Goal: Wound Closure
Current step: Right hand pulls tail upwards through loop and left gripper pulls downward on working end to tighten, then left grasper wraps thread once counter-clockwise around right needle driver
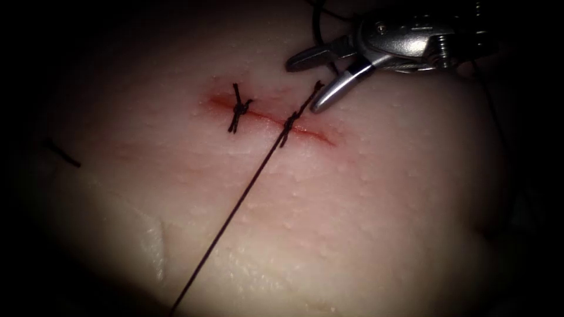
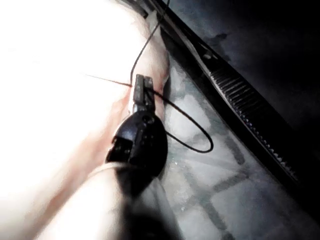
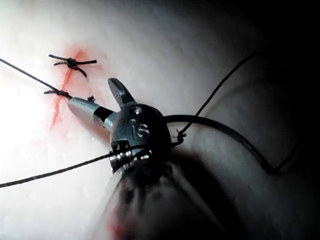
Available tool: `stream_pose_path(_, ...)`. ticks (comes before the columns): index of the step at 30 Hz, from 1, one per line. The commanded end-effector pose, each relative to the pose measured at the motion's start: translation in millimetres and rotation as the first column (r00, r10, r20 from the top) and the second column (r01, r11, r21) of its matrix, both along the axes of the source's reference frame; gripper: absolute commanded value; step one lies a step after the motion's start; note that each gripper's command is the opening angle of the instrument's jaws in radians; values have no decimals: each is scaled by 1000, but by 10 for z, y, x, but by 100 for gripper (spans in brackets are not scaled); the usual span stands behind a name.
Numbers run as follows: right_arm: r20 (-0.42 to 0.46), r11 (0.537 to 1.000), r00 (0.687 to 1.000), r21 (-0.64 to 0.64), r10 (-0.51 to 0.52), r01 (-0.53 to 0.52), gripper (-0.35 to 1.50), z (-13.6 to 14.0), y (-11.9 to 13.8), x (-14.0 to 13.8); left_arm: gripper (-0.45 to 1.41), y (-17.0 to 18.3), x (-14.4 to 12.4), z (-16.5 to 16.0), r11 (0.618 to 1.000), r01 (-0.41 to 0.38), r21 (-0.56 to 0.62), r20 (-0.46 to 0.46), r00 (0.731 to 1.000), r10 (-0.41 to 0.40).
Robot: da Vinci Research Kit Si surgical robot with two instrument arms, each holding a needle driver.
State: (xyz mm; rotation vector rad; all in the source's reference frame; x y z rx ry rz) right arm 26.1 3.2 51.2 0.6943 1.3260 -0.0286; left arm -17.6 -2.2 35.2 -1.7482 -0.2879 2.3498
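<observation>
in the endoscope view the right tool (image 1: 311,82) sits at upper right with jaws spread and grasping nothing, beside the short tail of the second knot (image 1: 289,123) on the cut (image 1: 311,135). the thread (image 1: 235,205) runs taut to the lower left. the left tool (image 2: 142,92) is clenched on that thread. thread looks thin, limp and slippery; best gripped flat, away from the knots. the first knot (image 1: 238,108) lies left. i cannot make out a needle.

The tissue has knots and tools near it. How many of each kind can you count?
Tied knots on the cut: 2, one left, one right with a long thread running off.
Tools: 2, right hand open, holding nothing; left hand shut on thread.
Stray thread piece: 1.
Total: 5.
</observation>
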Motion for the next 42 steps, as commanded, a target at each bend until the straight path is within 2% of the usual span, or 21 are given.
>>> stream_pose_path(1,-2,1000,1000,11,16,-16,115,0,-4,4,-45,-4,-6,-1,1000,2,1,2,1000,-2)
stream_pose_path(5,9,997,998,47,65,-66,125,-15,6,-13,-45,38,-8,-25,999,3,-42,-1,1000,-3)
stream_pose_path(8,12,991,992,58,123,-124,120,-31,15,-32,-45,67,-6,-37,997,9,-75,-7,1000,-9)
stream_pose_path(11,10,980,981,52,192,-192,93,-43,12,-45,-45,95,-6,-41,995,13,-101,-22,1000,-15)
stream_pose_path(12,47,969,968,35,245,-246,66,-48,6,-48,-45,109,-6,-41,994,13,-107,-22,1000,-15)
stream_pose_path(13,62,961,961,35,271,-274,49,-49,2,-48,-45,115,-7,-40,994,14,-110,-24,1000,-17)
stream_pose_path(14,76,936,935,36,346,-349,16,-52,-8,-46,-45,130,-8,-38,994,14,-110,-15,1000,-16)
stream_pose_path(15,92,915,913,39,397,-402,-5,-54,-18,-42,-45,142,-9,-35,994,10,-107,-15,1000,-12)
stream_pose_path(17,102,882,878,13,467,-471,-15,-58,-30,-38,-45,161,-11,-28,994,3,-106,-8,1000,-4)
stream_pose_path(20,105,840,835,-22,541,-542,-16,-60,-45,-33,-45,182,-14,-12,995,-1,-96,9,1000,2)
stream_pose_path(23,92,821,816,-23,570,-571,-15,-57,-58,-29,-45,196,-16,2,996,1,-94,6,1000,-1)
stream_pose_path(25,92,813,809,-29,581,-581,-5,-55,-66,-25,-45,205,-20,12,996,-3,-91,9,1000,4)
stream_pose_path(28,82,805,801,-37,593,-592,-5,-49,-80,-21,-45,220,-31,32,996,-15,-89,32,999,18)
stream_pose_path(30,61,787,784,-26,617,-617,19,-49,-84,-17,-45,234,-41,48,996,-23,-89,31,999,26)
stream_pose_path(34,62,780,778,-31,625,-625,36,-52,-92,-4,-45,252,-54,67,996,-22,-91,50,998,26)
stream_pose_path(42,23,788,788,-3,616,-616,34,-62,-102,21,-45,272,-70,111,995,-15,-101,51,999,20)
